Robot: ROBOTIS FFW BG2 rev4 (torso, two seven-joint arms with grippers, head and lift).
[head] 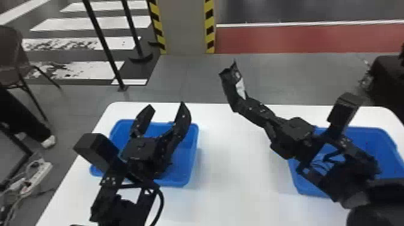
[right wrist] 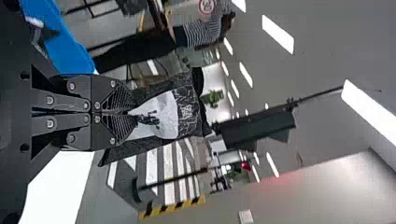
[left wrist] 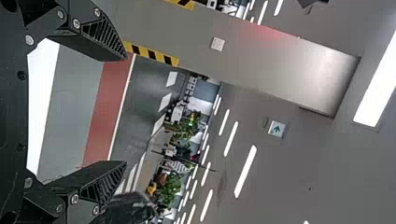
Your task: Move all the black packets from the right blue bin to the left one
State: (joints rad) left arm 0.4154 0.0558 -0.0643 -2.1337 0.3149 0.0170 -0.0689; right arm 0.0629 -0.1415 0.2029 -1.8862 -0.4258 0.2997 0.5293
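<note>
My right gripper is raised over the table between the bins, near its back edge, holding a black packet with a white patch. In the right wrist view, the right gripper is shut on the packet. My left gripper stands open above the left blue bin, nothing between its fingers; the left wrist view also shows the left gripper spread wide. The right blue bin is partly hidden beneath the right arm; its contents are mostly covered.
Both bins stand on a white table, with a bare stretch between them. A chair and black posts are on the floor beyond. A power strip with cables lies on the floor at the left.
</note>
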